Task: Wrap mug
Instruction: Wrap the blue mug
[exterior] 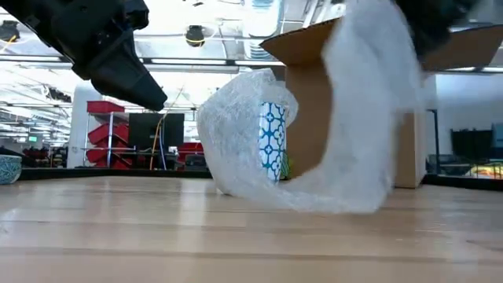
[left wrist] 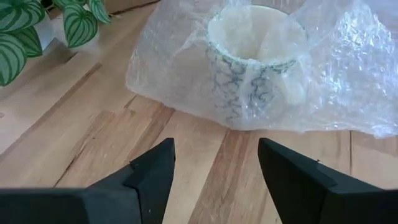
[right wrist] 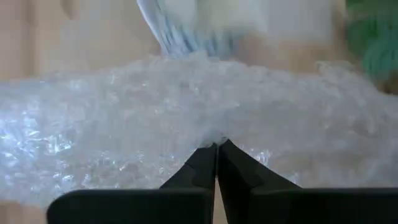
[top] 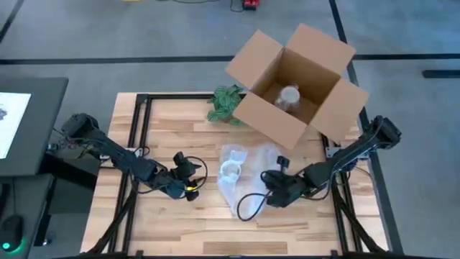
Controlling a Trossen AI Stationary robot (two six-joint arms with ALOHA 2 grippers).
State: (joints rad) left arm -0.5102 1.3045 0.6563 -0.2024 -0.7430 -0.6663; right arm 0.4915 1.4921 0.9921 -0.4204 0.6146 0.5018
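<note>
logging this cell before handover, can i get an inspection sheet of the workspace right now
surface: light wooden slatted table, bare wood in front of both arms
job's things: white mug with blue pattern standing upright, partly draped in a clear bubble wrap sheet
clutter: open brown cardboard box at the far edge with a clear item inside; green striped leafy plant beside it
grippers: left gripper open, short of the mug, touching nothing; right gripper shut on the wrap's edge, lifting it
cables: black cable looped from the right arm
surroundings: dark surface with a white panel left of the table; grey floor; no person seen
</note>
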